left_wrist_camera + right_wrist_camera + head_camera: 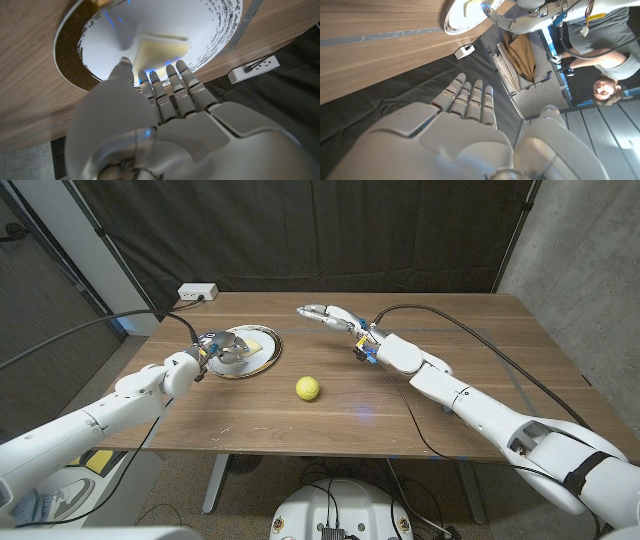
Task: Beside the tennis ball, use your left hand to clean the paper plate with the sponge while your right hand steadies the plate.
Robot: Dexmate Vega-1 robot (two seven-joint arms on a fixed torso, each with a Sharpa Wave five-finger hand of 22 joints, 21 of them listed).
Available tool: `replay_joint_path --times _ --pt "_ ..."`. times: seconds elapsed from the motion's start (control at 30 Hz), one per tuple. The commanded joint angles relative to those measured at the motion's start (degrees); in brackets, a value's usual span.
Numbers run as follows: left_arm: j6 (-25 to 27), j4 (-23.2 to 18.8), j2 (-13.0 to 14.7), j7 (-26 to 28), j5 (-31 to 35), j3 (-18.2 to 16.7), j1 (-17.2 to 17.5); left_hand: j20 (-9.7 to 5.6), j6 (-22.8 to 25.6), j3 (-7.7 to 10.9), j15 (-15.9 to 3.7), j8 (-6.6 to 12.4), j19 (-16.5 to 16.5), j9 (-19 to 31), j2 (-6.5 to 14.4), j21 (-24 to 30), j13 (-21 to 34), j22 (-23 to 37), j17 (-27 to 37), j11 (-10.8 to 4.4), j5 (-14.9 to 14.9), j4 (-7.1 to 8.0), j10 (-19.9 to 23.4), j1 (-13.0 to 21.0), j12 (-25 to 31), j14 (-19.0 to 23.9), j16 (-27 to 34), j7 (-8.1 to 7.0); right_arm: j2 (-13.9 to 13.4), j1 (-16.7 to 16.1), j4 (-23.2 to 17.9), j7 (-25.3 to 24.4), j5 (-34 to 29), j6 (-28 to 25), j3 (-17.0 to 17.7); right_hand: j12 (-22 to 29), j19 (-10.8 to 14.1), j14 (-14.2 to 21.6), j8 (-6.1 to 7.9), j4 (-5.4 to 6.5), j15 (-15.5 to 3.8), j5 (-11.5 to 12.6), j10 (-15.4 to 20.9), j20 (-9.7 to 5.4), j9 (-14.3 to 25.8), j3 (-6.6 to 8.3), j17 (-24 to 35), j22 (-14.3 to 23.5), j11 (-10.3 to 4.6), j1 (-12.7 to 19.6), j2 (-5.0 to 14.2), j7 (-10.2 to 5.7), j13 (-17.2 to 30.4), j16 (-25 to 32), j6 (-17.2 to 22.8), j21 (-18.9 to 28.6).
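Dark curtains back the wooden table (450,420). Near its far left corner, the left hand (215,350) presses together-held fingers onto the sponge (162,50) in the paper plate (262,352); tennis ball (307,388) nearby. Right hand (330,315) hovers apart, fingers extended, empty.

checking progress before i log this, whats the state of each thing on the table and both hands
paper plate: on the table, sponge lying in it, not steadied by the right hand
sponge: in the plate, under the left hand's fingertips; a grip cannot be told
tennis ball: loose on the table, apart from the plate
left hand: over the plate, fingers reaching to the sponge
right hand: raised, fingers apart, holds nothing
power strip: at the table's far edge
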Motion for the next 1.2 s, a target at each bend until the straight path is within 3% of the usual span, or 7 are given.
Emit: replay_joint_path --times 0.03,0.27,0.63,1.0,1.2 --pt "0.42 -0.81 0.88 0.05 -0.87 -0.84 1.17 -1.36 0.26 0.52 -5.91 -0.23 -0.06 -0.01 0.29 0.34 0.1 0.01 0.14 0.38 -0.02 0.11 0.25 0.18 0.06 0.23 -0.19 0.37 4.76 5.71 9.0 -3.66 -9.04 5.03 -5.17 -0.25 -0.58 -0.43 -0.2 -0.29 -0.14 -0.16 -0.44 -2.18 0.3 -0.17 0.11 0.29 -0.09 0.04 -0.18 -0.28 0.28 -0.25 -0.19 -0.14" --pt "0.86 -1.29 1.27 -0.05 -1.57 -1.25 1.92 -1.42 0.48 0.55 -5.81 -0.26 -0.03 -0.01 0.26 0.36 0.1 -0.01 0.15 0.37 -0.02 0.08 0.35 0.2 0.02 0.4 -0.17 0.42 6.69 9.17 13.23 -6.7 -15.03 6.1 -8.43 -0.67 -1.66 -1.42 -0.41 -0.17 -0.11 -0.1 -1.44 -2.19 0.31 -0.34 0.16 0.29 -0.26 -0.37 -0.18 -0.46 0.29 -0.38 -0.51 -0.43" --pt "2.08 -2.1 2.08 0.01 -2.19 -1.96 3.0 -1.43 0.62 0.53 -5.94 -0.4 -0.08 -0.01 0.11 0.36 0.11 -0.05 0.15 0.34 -0.04 0.04 0.49 0.14 -0.06 0.63 -0.17 0.33 11.0 15.39 23.6 -12.89 -22.09 9.93 -14.32 -1.76 -3.64 -3.75 -1.37 1.24 -0.13 0.28 -5.2 -2.37 0.34 -1.91 0.41 0.31 -0.56 -3.69 -0.82 -0.91 0.29 -0.31 -3.12 -0.61" --pt "2.97 -2.98 2.59 0.0 -2.56 -2.66 3.07 -1.32 0.71 0.56 -5.82 -0.55 -0.37 -0.01 0.11 0.25 0.11 -0.11 0.15 0.44 -0.03 0.03 0.61 0.1 -0.14 0.85 -0.16 0.62 14.0 20.23 30.63 -16.99 -27.05 12.67 -20.48 -1.25 -3.73 -3.94 -1.04 1.4 -0.27 0.53 -4.5 -2.41 0.35 -2.24 0.35 0.29 -0.59 -4.25 -1.01 -1.08 0.29 -0.14 -2.74 -0.43" --pt "2.74 -2.8 2.26 -0.4 -4.0 -3.25 2.41 -0.97 0.56 1.25 -5.49 -0.78 -0.56 0.04 1.84 0.24 0.15 -0.06 0.35 1.12 0.15 0.63 0.5 -0.04 -0.27 0.78 -0.15 0.94 16.87 22.56 35.64 -19.18 -29.19 14.66 -24.43 -0.88 -3.64 -3.82 -0.5 1.5 -0.51 0.73 -3.78 -2.62 0.38 -2.41 0.29 0.28 -0.56 -4.58 -1.04 -1.37 0.3 0.01 -1.49 -0.27"
